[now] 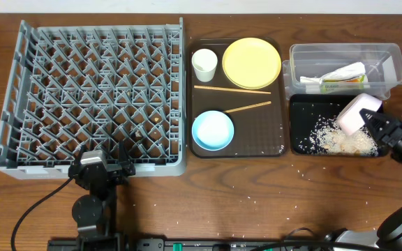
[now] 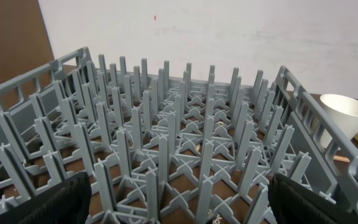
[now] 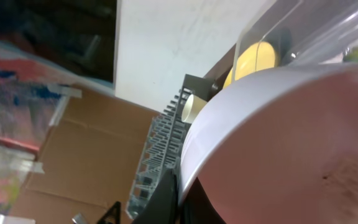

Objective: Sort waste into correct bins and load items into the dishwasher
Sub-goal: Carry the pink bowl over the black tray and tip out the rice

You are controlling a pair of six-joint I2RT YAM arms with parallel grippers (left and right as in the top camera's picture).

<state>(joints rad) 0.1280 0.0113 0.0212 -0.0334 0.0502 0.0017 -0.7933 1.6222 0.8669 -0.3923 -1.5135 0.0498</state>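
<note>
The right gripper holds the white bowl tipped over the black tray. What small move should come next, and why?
Probably lift the white bowl a little and level it, ready to carry toward the dish rack. The right gripper is shut on its rim, the bowl hangs tipped over the black tray, and rice already lies there.

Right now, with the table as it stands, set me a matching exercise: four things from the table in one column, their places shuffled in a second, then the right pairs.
Things:
1. snack wrapper
2. heap of rice crumbs
3. blue bowl
4. white bowl

Places:
A. held tilted in the right pincer
B. in the clear tub
C. on the brown tray
D. on the black tray

Pairs: 1-B, 2-D, 3-C, 4-A
</note>
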